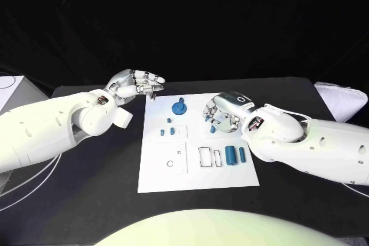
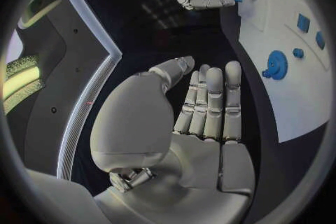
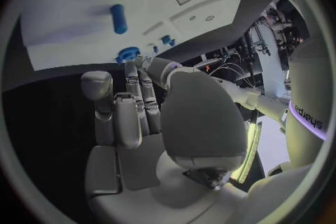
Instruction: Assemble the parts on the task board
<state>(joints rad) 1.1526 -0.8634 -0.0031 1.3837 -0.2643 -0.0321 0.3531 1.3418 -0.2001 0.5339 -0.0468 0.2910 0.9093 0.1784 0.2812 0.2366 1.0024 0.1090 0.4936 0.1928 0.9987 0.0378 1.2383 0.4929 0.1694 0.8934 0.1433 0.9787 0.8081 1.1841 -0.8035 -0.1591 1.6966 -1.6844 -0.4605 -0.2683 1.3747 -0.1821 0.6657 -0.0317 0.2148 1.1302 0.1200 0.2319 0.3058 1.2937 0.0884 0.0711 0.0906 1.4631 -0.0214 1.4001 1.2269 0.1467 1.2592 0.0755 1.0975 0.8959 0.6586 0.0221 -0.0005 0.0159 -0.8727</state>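
The white task board [image 1: 196,174] lies in the middle of the black table. On it are a blue gear with a knob [image 1: 179,106], small blue blocks [image 1: 167,132], a short blue peg [image 1: 213,129] and flat-lying blue cylinders [image 1: 236,155] beside a white frame [image 1: 206,156]. My left hand [image 1: 137,85] hovers above the board's far left corner; in the left wrist view its fingers [image 2: 210,101] lie straight and hold nothing, with the gear [image 2: 276,63] off to one side. My right hand [image 1: 223,113] hangs over the board's far right part, just beyond the peg, fingers [image 3: 133,101] partly bent, a small blue part in them.
A raised white plate [image 1: 170,156] sits on the board's left half. A white box [image 1: 11,91] stands at the table's far left, and a white bundle [image 1: 342,99] at the far right. Cables [image 1: 31,187] run along the left side.
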